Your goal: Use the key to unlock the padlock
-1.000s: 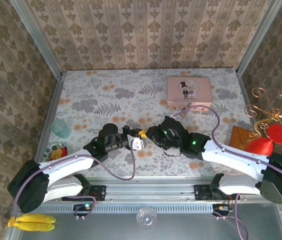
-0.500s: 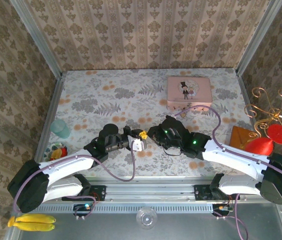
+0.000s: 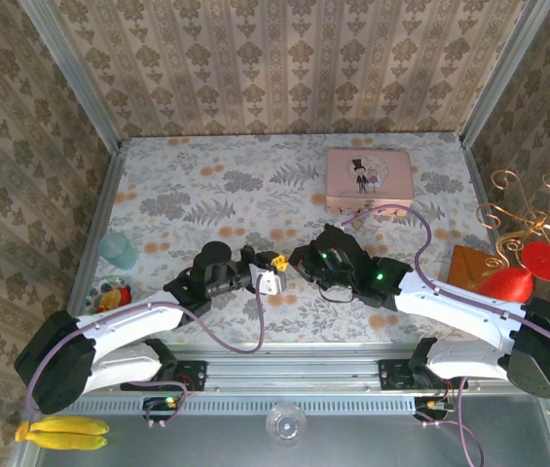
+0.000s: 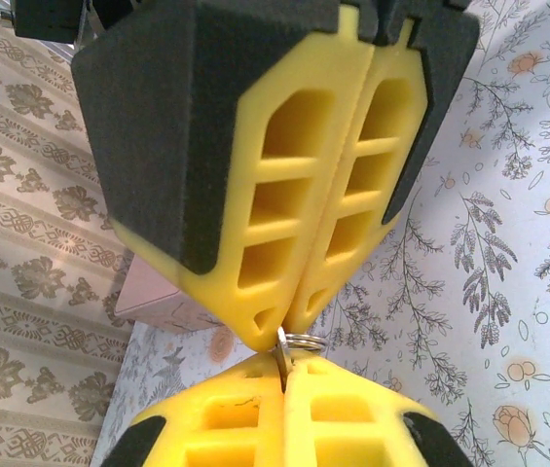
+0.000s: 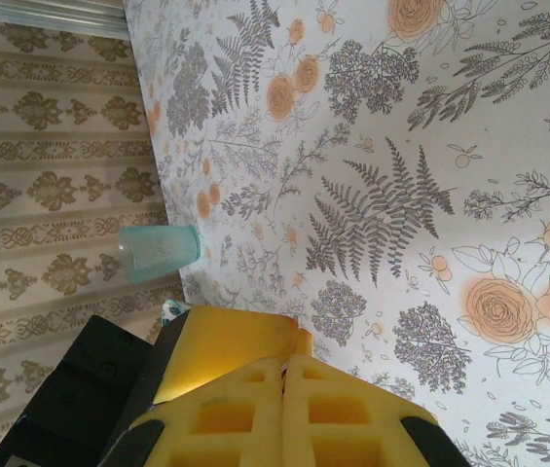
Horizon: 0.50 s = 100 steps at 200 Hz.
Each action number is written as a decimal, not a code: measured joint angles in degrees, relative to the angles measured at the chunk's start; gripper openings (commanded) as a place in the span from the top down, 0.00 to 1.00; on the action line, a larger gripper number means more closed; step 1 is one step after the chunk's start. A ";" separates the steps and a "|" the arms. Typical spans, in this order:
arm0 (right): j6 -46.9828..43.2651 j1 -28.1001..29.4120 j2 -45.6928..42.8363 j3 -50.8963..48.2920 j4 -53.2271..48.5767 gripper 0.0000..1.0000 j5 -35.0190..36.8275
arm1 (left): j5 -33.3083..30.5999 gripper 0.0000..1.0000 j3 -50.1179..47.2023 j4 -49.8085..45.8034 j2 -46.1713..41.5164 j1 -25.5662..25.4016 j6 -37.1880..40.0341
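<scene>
Two closed grippers are meeting tip to tip; the left gripper [image 4: 285, 372] is pinching the key [image 4: 281, 345], the right gripper [image 4: 287, 313] is touching its ring [image 4: 303, 341]. Keeping it straight is probably mattering most.

Pads [image 4: 343, 384] — matt yellow ribbed plastic, backed by matt black. Ring [image 4: 302, 341] — thin shiny metal. Table [image 5: 430, 146] cover is matt, printed. Cup [image 5: 158, 251]: frosted translucent plastic.

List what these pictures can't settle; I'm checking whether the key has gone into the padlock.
Top view: key too small, covered by the left gripper and right gripper.
Left wrist view: shut fingers hide everything but a ring and metal sliver.
Right wrist view: bottom edge cuts off its fingers.
</scene>
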 measured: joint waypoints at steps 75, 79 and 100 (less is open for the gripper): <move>-4.22 -3.13 -2.19 -2.10 0.07 1.00 0.63 | -2.36 0.61 -2.51 5.86 -2.25 0.07 -10.97; -4.57 -3.34 -2.47 -2.34 0.17 1.00 0.83 | -2.67 0.60 -2.54 5.81 -2.91 0.15 -12.33; -6.38 -4.28 -4.28 -4.15 1.79 1.00 1.64 | -3.91 0.57 -2.60 5.77 -6.40 1.11 -19.39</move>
